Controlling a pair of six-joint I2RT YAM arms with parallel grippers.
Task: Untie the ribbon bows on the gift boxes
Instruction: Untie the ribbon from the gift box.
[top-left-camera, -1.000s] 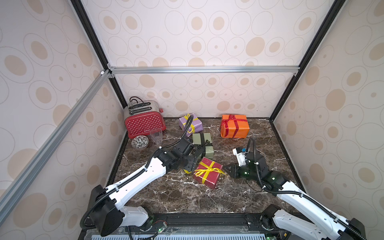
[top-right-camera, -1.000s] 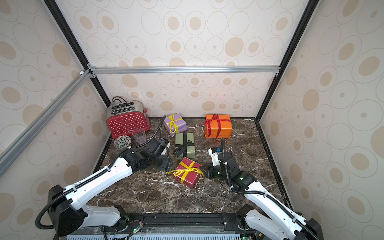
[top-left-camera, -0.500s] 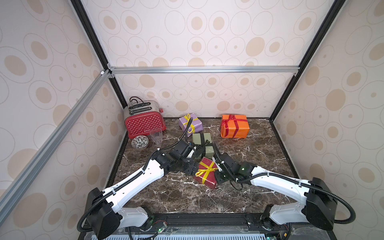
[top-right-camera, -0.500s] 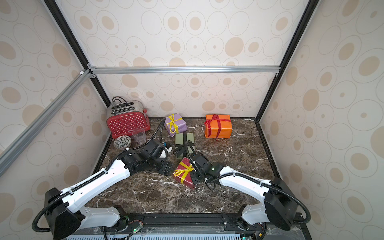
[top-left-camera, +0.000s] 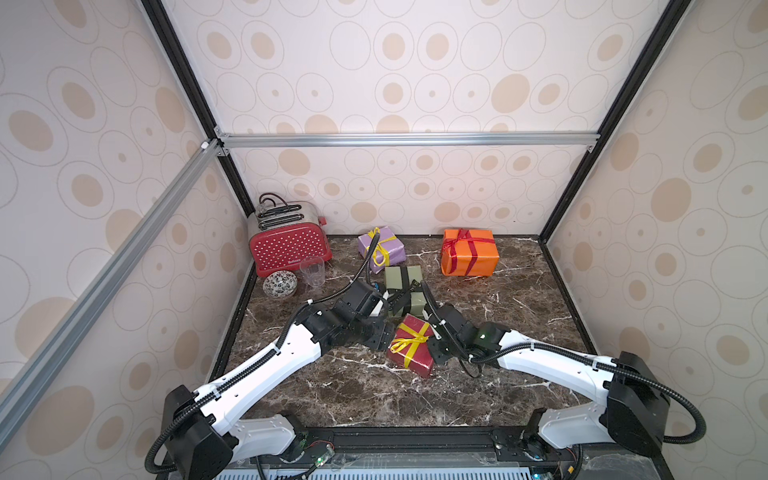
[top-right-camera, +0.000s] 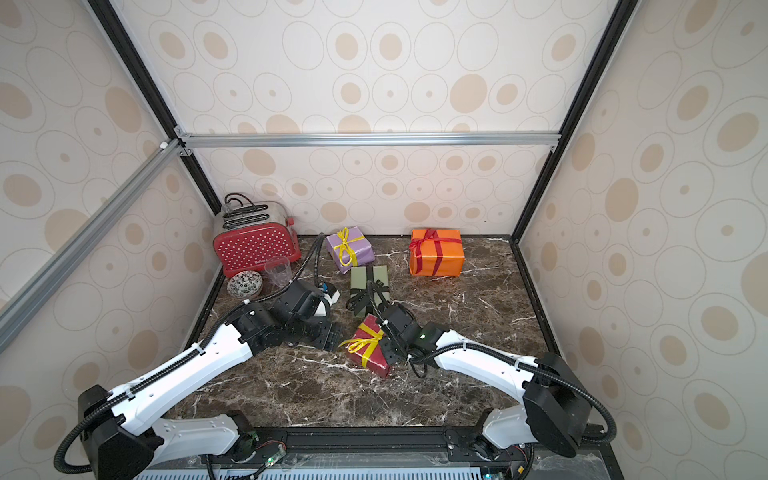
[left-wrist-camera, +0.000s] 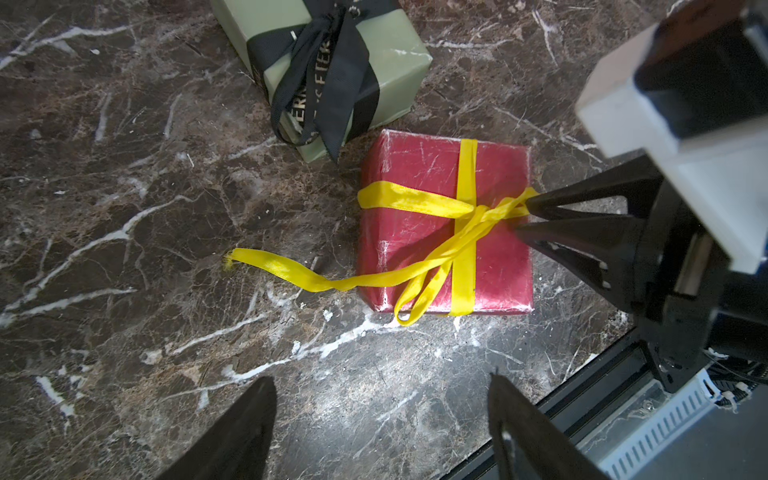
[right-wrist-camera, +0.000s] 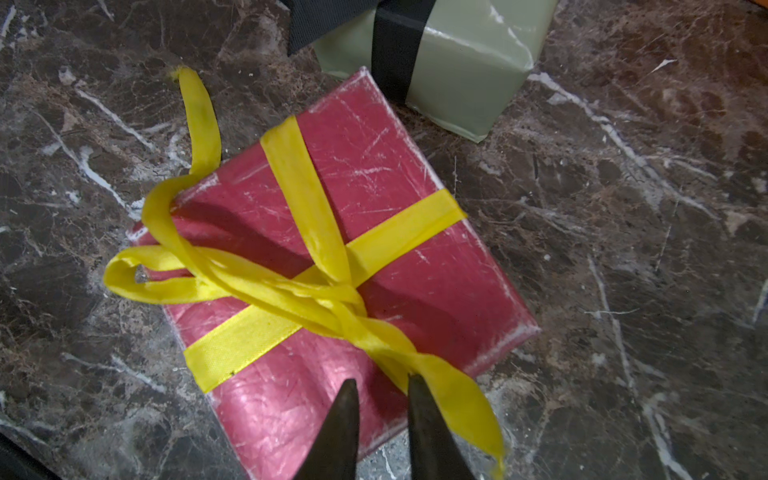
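Observation:
The dark red gift box lies mid-table, and its yellow ribbon bow is half loosened. One loop hangs over an edge and a long tail trails on the marble. My right gripper hovers at the box's edge, jaws a narrow gap apart. A ribbon tail lies against the outside of one finger, with nothing between the jaws. My left gripper is wide open over bare marble beside the box. The olive box with its black bow sits just behind. The lilac box and orange box stand further back, bows tied.
A red white-dotted toaster, a clear glass and a small patterned bowl stand at the back left. The black front rail borders the marble table near the arm bases.
My right arm has swung in from the right, bringing its gripper to the dark red box's edge. The left gripper has shifted slightly closer to that box and stays open.

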